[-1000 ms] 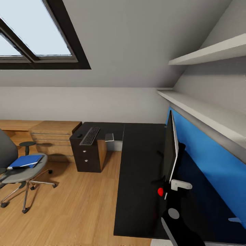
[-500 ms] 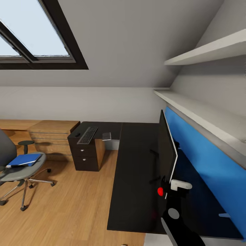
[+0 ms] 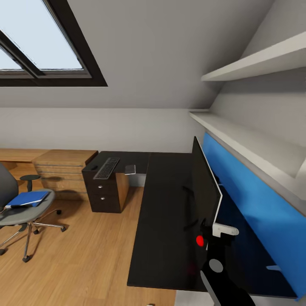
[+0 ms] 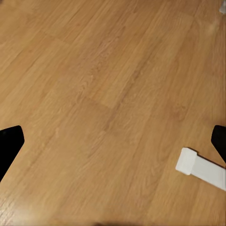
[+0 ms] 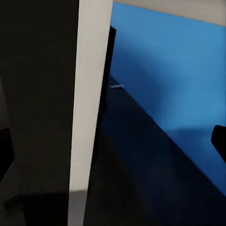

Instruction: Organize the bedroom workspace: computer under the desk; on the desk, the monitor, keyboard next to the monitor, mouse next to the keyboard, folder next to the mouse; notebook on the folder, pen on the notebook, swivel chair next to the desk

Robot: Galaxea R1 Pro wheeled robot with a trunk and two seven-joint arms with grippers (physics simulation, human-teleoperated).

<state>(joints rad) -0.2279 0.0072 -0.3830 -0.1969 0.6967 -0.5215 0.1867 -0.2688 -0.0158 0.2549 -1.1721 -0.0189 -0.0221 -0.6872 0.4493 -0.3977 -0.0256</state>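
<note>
Between right gripper (image 3: 208,234) fingertips — monitor (image 3: 204,187) edge, above desk (image 3: 163,221).

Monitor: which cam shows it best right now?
Head view. The monitor stands edge-on on the desk, with its black front and white rear edge visible. The right wrist view is too close: a dark face and a white strip of it against the blue panel. The left wrist view looks at wood floor.
</note>
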